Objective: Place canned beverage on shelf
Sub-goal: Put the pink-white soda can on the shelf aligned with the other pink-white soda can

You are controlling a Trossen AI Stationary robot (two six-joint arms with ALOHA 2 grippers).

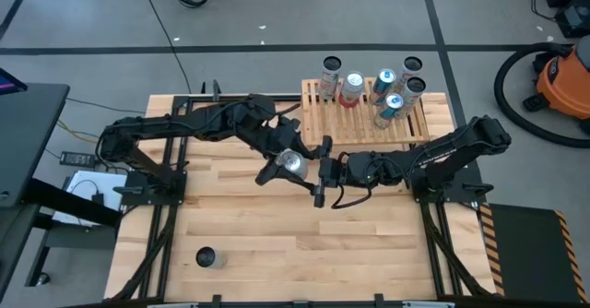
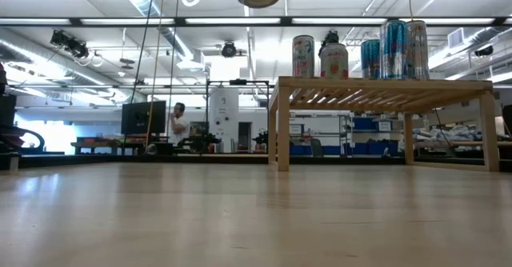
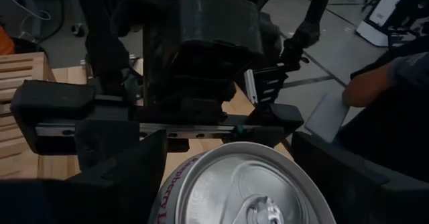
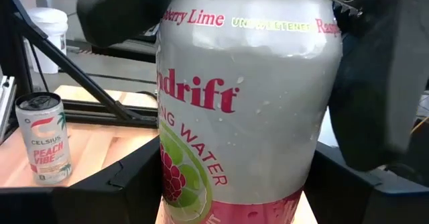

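Handover point, mid-table, well above the table (image 1: pixel 277 253).

- Nearest: the can (image 4: pixel 241 110), upright, raspberry-lime label, carried in the air by my right gripper. It is not yet on the shelf.
- My left gripper (image 1: pixel 288 163) is open around it high up. The left fingers (image 3: pixel 127 174) sit on either side, just below the rim.
- My right gripper (image 1: pixel 318 171) faces the left one. The right fingers (image 4: pixel 134 184) press the lower body from both sides, with no gap showing. I judge only the right gripper closed on the can, with one gripper high and one low so they don't collide, and the right arm is nearer the shelf.
- Beyond: 1 spare can (image 4: pixel 43 138) stands alone on the table, well apart.
- The shelf (image 1: pixel 323 124) lies past my arms and already holds 6 cans (image 1: pixel 353 88). They crowd its far and right parts. The near slats look free, so a careless approach could topple them.
- Farthest: an orange vacuum (image 1: pixel 562 77) on the floor and a person (image 2: pixel 178 123) deep in the room.
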